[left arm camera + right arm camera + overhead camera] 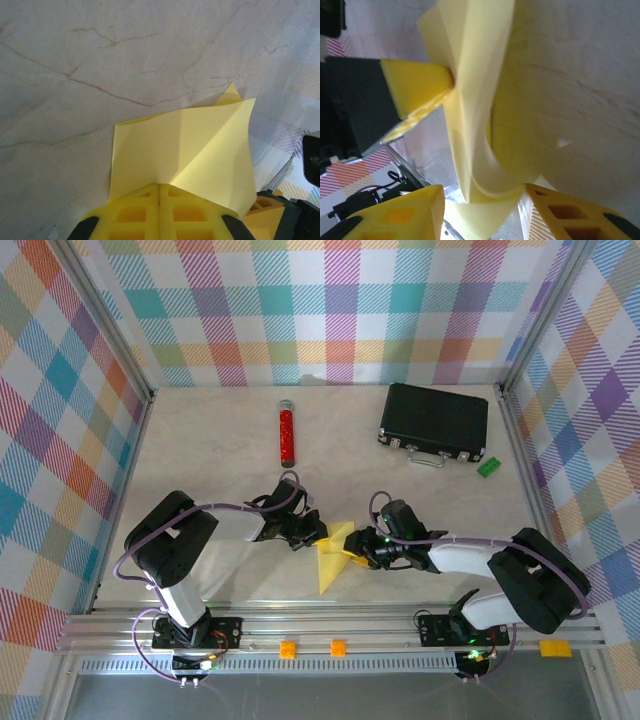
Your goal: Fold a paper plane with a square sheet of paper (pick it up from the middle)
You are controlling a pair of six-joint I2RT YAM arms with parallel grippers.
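Two grippers met over the near middle of the counter [200, 440], and the square sheet of paper [330, 565] hung between them. The left gripper [159, 189] was shut tight: its two yellow fingers pressed flat together with one edge of the sheet pinched between them. From that pinch the paper fanned away ahead of the fingers, creased into diagonal folds, with a small pointed corner peeking past its far edge.

Just to the right of that gripper stood the right gripper [482, 189], part open. Its fingers [560, 212] were set apart on either side of a curled fold of the sheet (whether either pad actually pressed on the paper could not be told). From the right wrist the sheet rose ahead of those fingers as a narrow, layered band, up to where a finger of the left gripper clamped it. In the top view the longer part of the paper pointed from between the two grippers toward the arm bases.

Well beyond the left gripper lay a red cylinder [287, 435]. Beyond the right gripper sat a closed black case [433, 422] — and a small green block [490, 467] lay near its right-hand corner.
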